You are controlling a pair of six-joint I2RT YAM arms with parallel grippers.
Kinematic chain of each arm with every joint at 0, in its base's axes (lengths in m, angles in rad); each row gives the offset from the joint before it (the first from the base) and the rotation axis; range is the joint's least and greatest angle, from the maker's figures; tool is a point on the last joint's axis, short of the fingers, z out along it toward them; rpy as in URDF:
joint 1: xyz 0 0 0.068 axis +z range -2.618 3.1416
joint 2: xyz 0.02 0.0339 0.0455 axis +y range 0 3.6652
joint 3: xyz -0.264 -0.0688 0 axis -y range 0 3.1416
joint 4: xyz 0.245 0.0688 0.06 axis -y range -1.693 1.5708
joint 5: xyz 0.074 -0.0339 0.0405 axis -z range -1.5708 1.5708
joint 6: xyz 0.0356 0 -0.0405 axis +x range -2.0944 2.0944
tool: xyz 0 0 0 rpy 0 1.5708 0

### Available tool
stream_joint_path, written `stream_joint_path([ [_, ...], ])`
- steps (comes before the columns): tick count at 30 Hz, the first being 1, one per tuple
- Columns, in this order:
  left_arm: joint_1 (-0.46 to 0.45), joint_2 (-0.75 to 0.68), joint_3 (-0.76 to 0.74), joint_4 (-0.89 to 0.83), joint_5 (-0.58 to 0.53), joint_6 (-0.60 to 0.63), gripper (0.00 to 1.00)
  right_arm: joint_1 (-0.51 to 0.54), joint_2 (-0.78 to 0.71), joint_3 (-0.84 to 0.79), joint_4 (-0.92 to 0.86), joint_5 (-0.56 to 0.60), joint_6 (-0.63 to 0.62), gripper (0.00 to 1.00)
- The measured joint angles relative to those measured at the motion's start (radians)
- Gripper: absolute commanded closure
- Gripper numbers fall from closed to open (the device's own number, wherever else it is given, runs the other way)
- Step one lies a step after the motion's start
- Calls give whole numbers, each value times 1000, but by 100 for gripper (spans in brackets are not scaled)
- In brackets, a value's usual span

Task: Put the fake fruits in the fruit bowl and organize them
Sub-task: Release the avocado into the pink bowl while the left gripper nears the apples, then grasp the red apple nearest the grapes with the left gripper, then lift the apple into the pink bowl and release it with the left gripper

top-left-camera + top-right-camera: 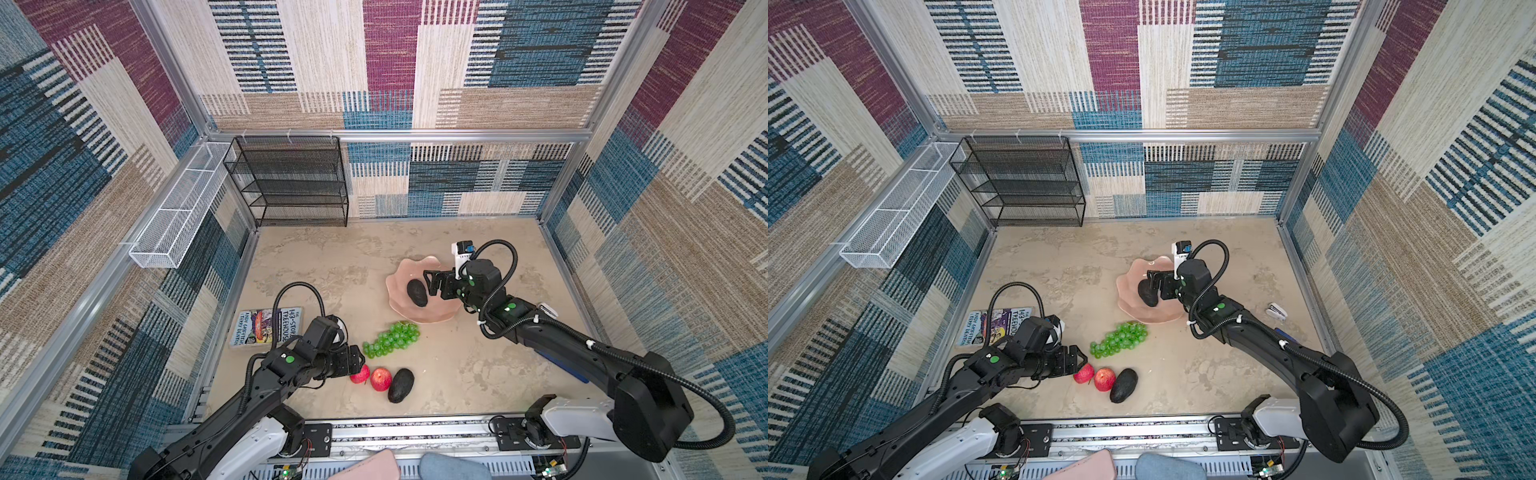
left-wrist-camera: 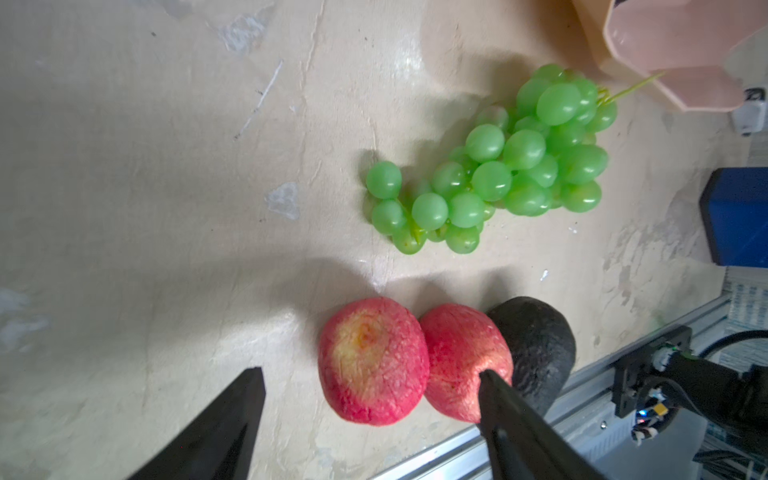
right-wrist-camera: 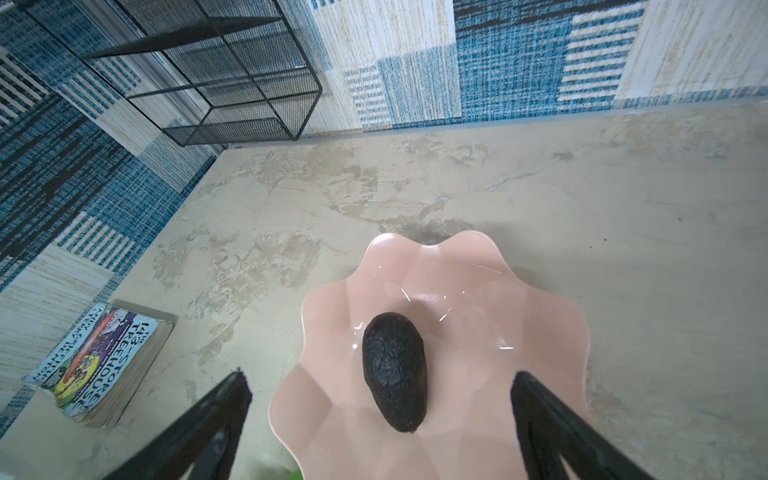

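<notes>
Right pincer (image 1: 431,283) is hanging wide open, empty, over the dark oval avocado (image 1: 417,292) lying in the scalloped pink bowl (image 1: 400,269), right of centre. Left pincer (image 1: 360,360) is sitting open, empty, at a small red apple (image 1: 360,375), lower centre. Closing could shove the second red apple (image 1: 381,379) touching it.

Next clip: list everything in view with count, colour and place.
fruit bowl: one, pale pink, right of centre.
avocados: two, blackish; one in bowl, one near front edge.
apples: two, red, beside the front avocado.
grapes: one bunch, green, between bowl and apples.
book: one, colourful, left.
rack: one, black mesh, back left.
basket: one, white wire, left wall.
small white item: one, far right.
left gripper: one, black, open, at the apples.
right gripper: one, black, open above the bowl.
</notes>
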Motion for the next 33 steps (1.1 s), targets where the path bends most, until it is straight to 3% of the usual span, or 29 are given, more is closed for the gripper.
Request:
stream_joint_path([
  [8, -51, 102, -35, 73, -27, -8, 19, 0, -74, -54, -4, 26, 7, 0],
  [13, -67, 150, -53, 116, -28, -26, 38, 0, -90, -63, -8, 34, 10, 0],
  [17, -69, 102, -58, 111, -42, -31, 52, 0, -109, -78, -9, 44, 11, 0],
  [25, -69, -26, 65, 45, -80, -22, 53, 0, -138, -103, -11, 62, 10, 0],
  [33, -72, 387, 477, 104, -27, 121, 52, 0, -290, -201, -32, 90, 49, 0],
])
